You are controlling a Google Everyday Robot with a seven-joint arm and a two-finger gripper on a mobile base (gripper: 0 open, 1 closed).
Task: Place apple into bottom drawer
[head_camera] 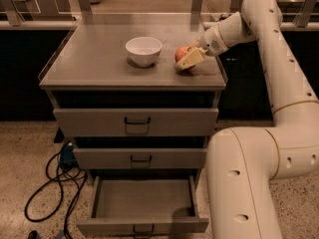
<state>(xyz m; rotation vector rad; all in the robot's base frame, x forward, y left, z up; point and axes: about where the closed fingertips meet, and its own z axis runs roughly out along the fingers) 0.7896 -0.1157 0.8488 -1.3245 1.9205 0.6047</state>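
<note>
The apple (181, 53), red with a yellowish patch, rests on the grey cabinet top (99, 63), right of the white bowl (143, 50). My gripper (185, 59) reaches in from the right and is at the apple, with a pale yellow part lying across its front right side and hiding part of it. The bottom drawer (142, 199) is pulled out below, showing a flat grey interior with nothing in it. Its dark handle (143, 229) is on the front panel.
The top drawer (135, 121) and the middle drawer (140, 158) are closed. My white arm (249, 173) stands along the cabinet's right side, next to the open drawer. Black cables (55, 180) lie on the speckled floor at the left.
</note>
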